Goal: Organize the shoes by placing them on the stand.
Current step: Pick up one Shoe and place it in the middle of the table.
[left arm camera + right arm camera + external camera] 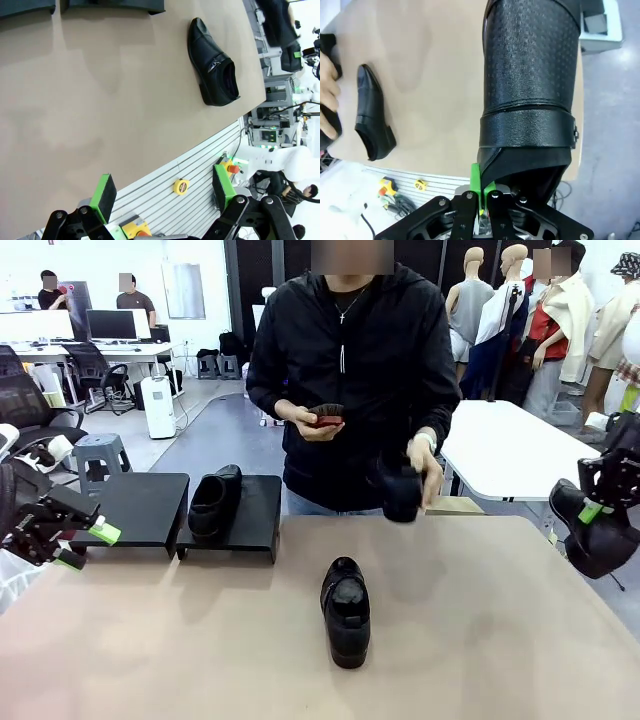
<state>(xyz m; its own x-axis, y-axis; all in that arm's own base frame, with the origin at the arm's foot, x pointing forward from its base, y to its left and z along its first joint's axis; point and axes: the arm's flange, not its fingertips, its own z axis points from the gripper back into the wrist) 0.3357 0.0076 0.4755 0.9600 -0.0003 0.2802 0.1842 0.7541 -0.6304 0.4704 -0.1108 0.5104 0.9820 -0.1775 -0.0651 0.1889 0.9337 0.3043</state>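
Stand, left of frame, held one shoe; three were unplaced. Second shoe lay centre of worktop, third shoe was clamped in right claw at right edge, fourth shoe in person's hand. Left claw stood wide, empty.

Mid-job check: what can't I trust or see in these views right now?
- Front view: the person-held shoe is motion-blurred; its facing is unclear.
- Right wrist view: the gripped shoe runs off the top edge; toe unseen.
- Left wrist view: the stand is cut by the top edge; its load is unseen.
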